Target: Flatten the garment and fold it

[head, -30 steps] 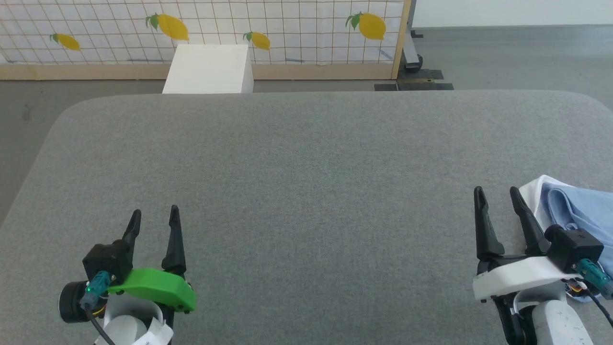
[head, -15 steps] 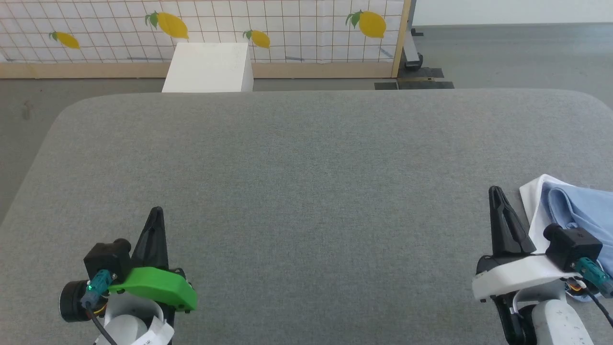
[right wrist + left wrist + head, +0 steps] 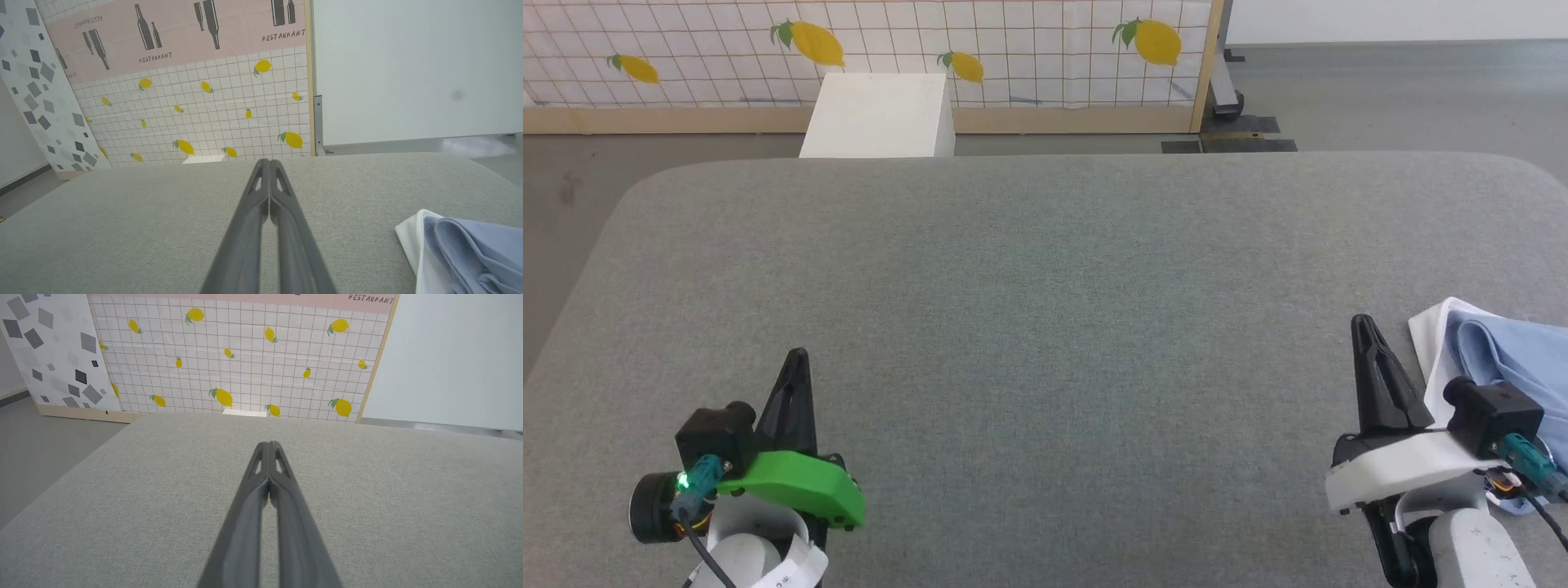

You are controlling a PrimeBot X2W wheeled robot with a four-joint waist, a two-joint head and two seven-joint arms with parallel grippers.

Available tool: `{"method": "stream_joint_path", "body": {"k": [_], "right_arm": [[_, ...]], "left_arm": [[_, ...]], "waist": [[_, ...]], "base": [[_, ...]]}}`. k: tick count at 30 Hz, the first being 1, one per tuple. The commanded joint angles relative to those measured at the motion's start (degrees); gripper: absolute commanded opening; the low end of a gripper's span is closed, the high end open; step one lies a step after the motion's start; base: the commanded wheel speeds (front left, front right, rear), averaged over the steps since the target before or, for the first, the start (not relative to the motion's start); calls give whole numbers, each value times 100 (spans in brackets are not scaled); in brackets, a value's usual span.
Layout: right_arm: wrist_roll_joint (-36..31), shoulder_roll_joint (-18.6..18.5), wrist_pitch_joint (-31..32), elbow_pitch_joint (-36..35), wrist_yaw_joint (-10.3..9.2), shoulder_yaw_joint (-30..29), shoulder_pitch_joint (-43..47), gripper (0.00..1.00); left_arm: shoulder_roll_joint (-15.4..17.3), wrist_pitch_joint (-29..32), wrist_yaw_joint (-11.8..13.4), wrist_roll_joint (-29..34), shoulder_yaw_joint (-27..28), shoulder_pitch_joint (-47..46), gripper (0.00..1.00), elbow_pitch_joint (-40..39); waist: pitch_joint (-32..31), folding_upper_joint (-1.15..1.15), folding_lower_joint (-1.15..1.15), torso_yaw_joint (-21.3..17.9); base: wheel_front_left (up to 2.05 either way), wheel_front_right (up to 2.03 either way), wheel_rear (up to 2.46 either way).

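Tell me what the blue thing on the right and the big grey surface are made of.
The garment looks like soft matte cloth, light blue with a white edge: it slumps in loose rounded folds. Knit or woven, I cannot tell. The grey surface seems covered in matte woven fabric with a fine speckled grain; its rounded corners hint at padding.

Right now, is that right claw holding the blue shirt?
No, the right gripper is shut with nothing between its fingers, and the garment lies off to its side on the grey table.
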Motion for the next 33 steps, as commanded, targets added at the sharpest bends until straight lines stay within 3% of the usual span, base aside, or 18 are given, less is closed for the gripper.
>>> {"method": "stream_joint_path", "body": {"k": [1,33], "right_arm": [[-61,1,50,-59,-2,12,110,0],[-377,3,431,-405,-4,88,289,0]], "left_arm": [[-40,27,-26,72,34,99,0,-45],[-286,388,-99,592,207,263,0,-361]], "waist": [[-1,0,0,1],[-9,0,0,7]], "base": [[0,0,0],[0,0,0]]}}
